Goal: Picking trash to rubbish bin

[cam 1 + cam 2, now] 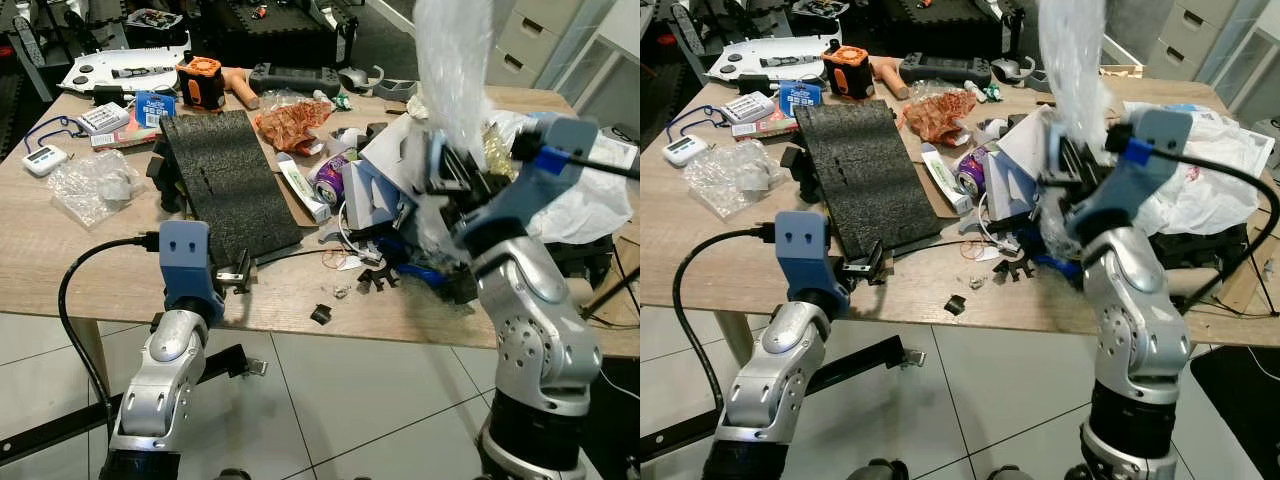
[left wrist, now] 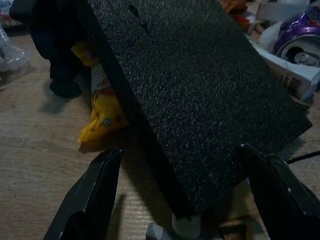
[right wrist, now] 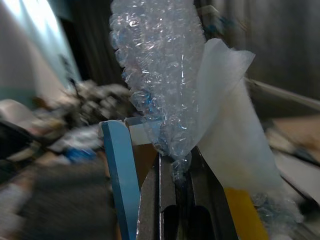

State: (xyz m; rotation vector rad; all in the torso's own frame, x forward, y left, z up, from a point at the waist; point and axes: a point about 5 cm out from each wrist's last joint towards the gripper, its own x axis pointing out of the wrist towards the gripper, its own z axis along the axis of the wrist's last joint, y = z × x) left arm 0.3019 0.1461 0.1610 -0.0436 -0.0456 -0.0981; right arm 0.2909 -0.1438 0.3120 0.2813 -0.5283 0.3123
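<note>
A long strip of clear bubble wrap (image 1: 455,70) stands up from my right gripper (image 1: 456,176), which is shut on its lower end above the heap of trash at the table's right. The right wrist view has the bubble wrap (image 3: 160,75) and a white sheet (image 3: 225,115) pinched between the closed fingers (image 3: 150,200). My left gripper (image 1: 236,276) is open at the near end of a black foam slab (image 1: 225,180), low over the table. In the left wrist view its two fingers (image 2: 95,190) flank the slab's corner (image 2: 200,100), beside a yellow wrapper (image 2: 102,112).
Trash covers the wooden table (image 1: 60,260): a purple can (image 1: 330,178), an orange net bag (image 1: 292,122), a toothpaste tube (image 1: 300,185), a clear plastic bag (image 1: 92,185), a white bag (image 1: 590,200) and small black scraps (image 1: 320,314) near the front edge.
</note>
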